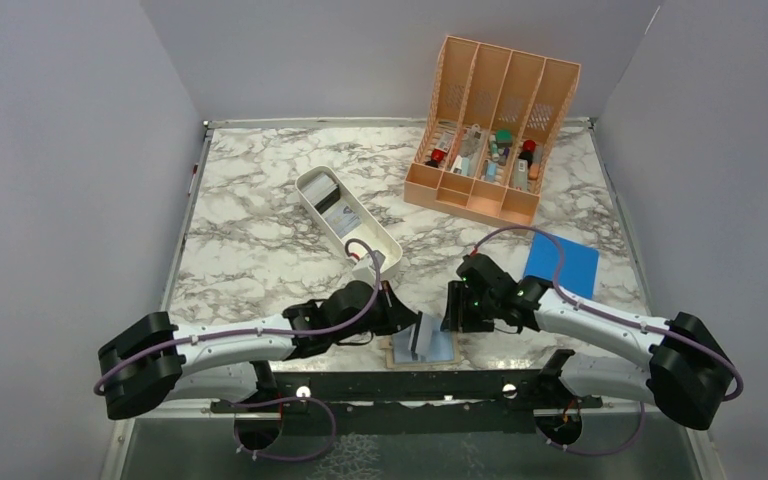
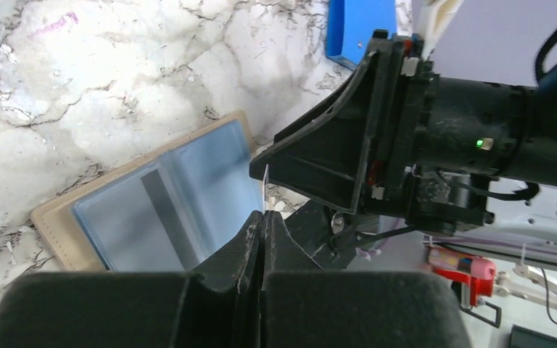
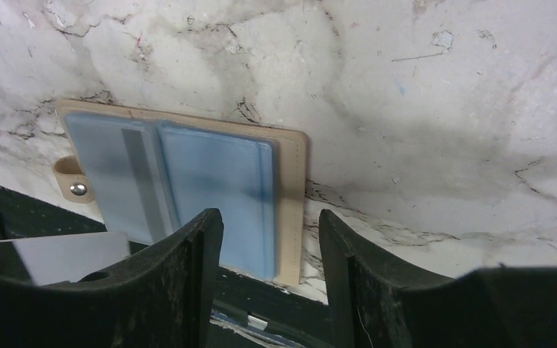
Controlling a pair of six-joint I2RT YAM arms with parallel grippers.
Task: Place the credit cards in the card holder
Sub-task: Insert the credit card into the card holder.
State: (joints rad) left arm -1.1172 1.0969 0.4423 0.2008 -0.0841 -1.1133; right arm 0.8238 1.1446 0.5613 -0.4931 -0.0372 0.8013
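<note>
tan card holder [image 3: 217,181] open, credit card [image 1: 419,340] edge-on

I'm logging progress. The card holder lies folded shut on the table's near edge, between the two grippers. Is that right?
Not quite. The card holder lies open, not folded shut, with its blue-grey pockets facing up, as the right wrist view shows. It is on the table's near edge, between the left gripper and the right gripper.

Legible text, labels, brands, numbers: none. Faint pink scrawl [image 2: 51,25] on tabletop [image 2: 152,72]: unreadable.
</note>
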